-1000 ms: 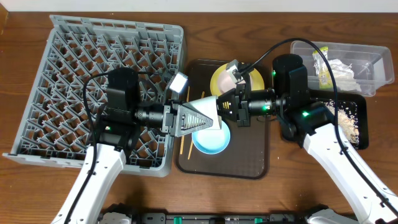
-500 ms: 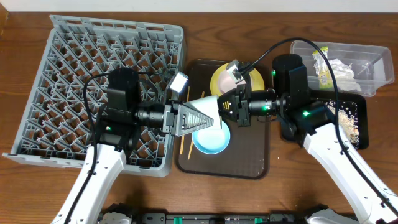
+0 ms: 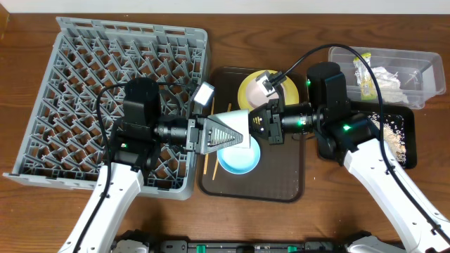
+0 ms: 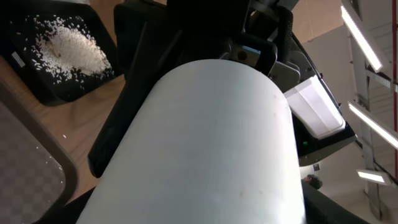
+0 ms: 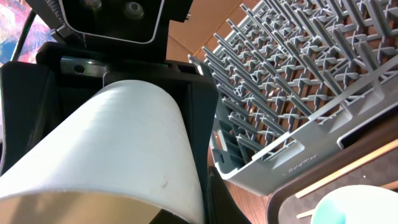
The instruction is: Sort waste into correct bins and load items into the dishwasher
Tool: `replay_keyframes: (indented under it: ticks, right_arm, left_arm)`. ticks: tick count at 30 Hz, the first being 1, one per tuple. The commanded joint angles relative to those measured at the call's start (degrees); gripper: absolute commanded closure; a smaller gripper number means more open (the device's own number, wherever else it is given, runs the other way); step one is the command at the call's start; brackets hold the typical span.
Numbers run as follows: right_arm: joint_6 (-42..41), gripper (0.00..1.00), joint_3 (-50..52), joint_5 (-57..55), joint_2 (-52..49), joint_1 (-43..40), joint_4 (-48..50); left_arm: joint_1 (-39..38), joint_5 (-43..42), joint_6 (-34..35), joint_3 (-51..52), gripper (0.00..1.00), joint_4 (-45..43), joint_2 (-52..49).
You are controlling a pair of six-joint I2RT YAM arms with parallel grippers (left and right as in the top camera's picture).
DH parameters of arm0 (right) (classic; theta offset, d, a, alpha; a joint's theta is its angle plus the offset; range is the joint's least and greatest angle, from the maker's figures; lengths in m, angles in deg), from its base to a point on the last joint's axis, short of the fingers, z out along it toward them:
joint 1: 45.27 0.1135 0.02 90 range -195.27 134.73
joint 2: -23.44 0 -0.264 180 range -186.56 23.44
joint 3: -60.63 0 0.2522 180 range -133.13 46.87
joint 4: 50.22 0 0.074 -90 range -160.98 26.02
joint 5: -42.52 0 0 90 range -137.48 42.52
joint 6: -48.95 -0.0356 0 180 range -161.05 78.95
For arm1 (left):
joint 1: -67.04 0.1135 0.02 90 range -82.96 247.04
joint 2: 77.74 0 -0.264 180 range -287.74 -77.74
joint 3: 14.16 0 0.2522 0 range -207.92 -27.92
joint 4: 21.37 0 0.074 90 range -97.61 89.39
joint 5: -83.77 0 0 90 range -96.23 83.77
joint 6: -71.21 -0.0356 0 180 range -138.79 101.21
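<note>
A white cup [image 3: 238,118] hangs tilted between both grippers above the dark brown tray [image 3: 281,179]. My left gripper [image 3: 240,133] straddles it from the left and grips it; the cup fills the left wrist view [image 4: 205,143]. My right gripper [image 3: 254,124] pinches its rim from the right, and the cup also shows in the right wrist view [image 5: 112,143]. Below it a light blue bowl [image 3: 238,159] sits on the tray. A yellow plate [image 3: 283,88] lies at the tray's far end. Chopsticks [image 3: 209,166] lie along the tray's left edge.
The grey dish rack [image 3: 105,77] stands at the left and also shows in the right wrist view [image 5: 298,81]. At the right, the clear tub [image 3: 422,95] holds the wrapper [image 3: 363,77] and crumpled white paper [image 3: 388,76]. The black tray [image 3: 409,151] holds rice crumbs [image 3: 391,137].
Both grippers and the white cup between them have barely moved. Nothing else has moved.
</note>
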Motion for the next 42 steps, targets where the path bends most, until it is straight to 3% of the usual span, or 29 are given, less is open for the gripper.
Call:
replay_keyframes:
  ticks: [1, 11, 18, 24, 27, 33, 42]
  right_arm:
    - [0.48, 0.99, 1.09, -1.57, -0.31, 1.6, -2.6]
    - [0.48, 0.99, 1.09, -1.57, -0.31, 1.6, -2.97]
    - [0.48, 0.9, 1.09, -1.53, -0.31, 1.6, -3.06]
    - [0.5, 0.83, 1.09, -1.55, -0.31, 1.55, -4.04]
    - [0.48, 0.83, 1.09, -1.55, -0.31, 0.94, -4.04]
    - [0.5, 0.94, 1.09, -1.57, -0.31, -0.33, -3.87]
    - [0.68, 0.94, 1.09, -1.55, -0.28, -1.18, -0.52]
  left_arm:
    - [0.22, 8.55, -0.26, -1.4, 0.27, -1.42, 0.33]
    - [0.22, 10.43, -0.28, -1.4, 0.27, -3.1, 0.33]
    - [0.22, 14.32, -3.78, -1.4, 0.42, -3.02, 0.33]
    - [0.24, 19.45, -7.08, -1.4, 0.47, -3.04, 0.33]
    - [0.24, 19.45, -7.45, -1.4, 0.49, -3.02, 0.33]
    - [0.22, 19.37, -7.45, -1.4, 0.46, -2.75, 0.33]
    - [0.22, 19.39, -7.48, -1.4, 0.46, -1.14, 0.33]
